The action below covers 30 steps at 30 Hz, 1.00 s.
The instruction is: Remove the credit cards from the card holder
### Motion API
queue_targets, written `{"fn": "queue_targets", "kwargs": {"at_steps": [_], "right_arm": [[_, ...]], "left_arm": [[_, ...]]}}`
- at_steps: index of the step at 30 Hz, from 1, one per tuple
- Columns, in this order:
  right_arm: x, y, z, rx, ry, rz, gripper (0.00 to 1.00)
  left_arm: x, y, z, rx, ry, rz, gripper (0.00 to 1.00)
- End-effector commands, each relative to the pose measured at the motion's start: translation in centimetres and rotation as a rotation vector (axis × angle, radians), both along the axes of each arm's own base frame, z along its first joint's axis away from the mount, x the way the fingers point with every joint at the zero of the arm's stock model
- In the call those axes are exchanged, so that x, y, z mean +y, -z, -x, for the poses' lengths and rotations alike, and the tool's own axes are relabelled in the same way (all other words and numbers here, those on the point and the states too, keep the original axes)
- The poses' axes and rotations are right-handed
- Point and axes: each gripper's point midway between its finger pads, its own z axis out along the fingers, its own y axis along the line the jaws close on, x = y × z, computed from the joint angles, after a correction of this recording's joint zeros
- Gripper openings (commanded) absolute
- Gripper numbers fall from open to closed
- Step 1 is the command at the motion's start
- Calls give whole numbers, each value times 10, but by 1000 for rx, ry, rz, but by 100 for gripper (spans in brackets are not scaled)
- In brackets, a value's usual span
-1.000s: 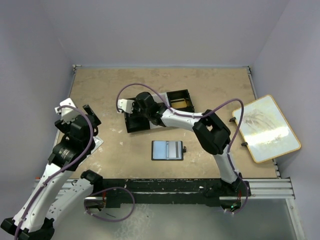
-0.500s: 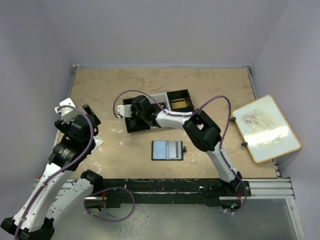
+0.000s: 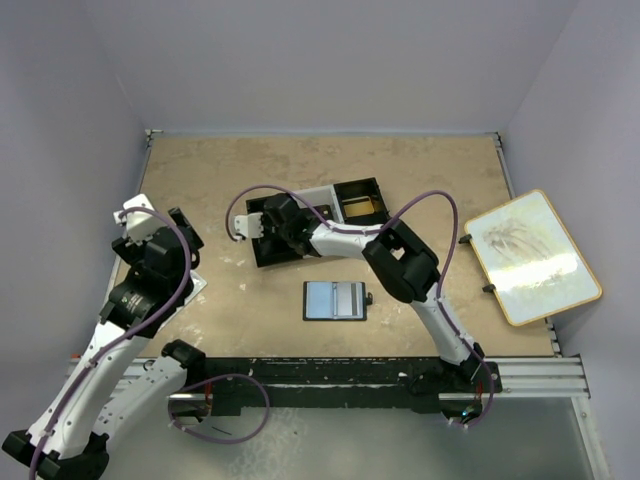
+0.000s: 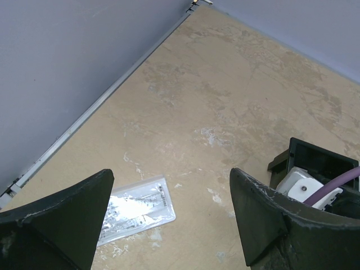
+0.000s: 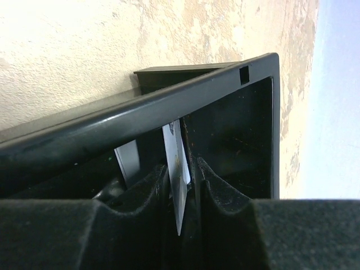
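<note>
Right gripper (image 5: 181, 188): we see its two dark fingers (image 5: 138, 199) at 6 o'clock, close together.
Card (image 5: 179, 160): edge-on between them, reaching up into the tray; we cannot tell whether the pads press it.
Black tray (image 5: 169, 93): rim runs from 9 to 1 o'clock.
Second pale slip (image 5: 128, 162): just beside the card, toward 9 o'clock.
Table (image 5: 84, 39): tan, at 11 o'clock.

open: table (image 3: 430, 170) around card holder (image 3: 335, 300) | blocked: tray (image 5: 169, 101) walls hem right claw (image 5: 187, 183)
</note>
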Motion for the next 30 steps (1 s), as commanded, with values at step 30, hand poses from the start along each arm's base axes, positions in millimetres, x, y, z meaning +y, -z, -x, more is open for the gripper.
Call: {"fn": "queue_targets", "kwargs": {"at_steps": [30], "right_arm": [[-3, -58, 4, -57, 7, -116, 49]], "left_arm": [[-8, 2, -8, 8, 33, 7, 81]]}}
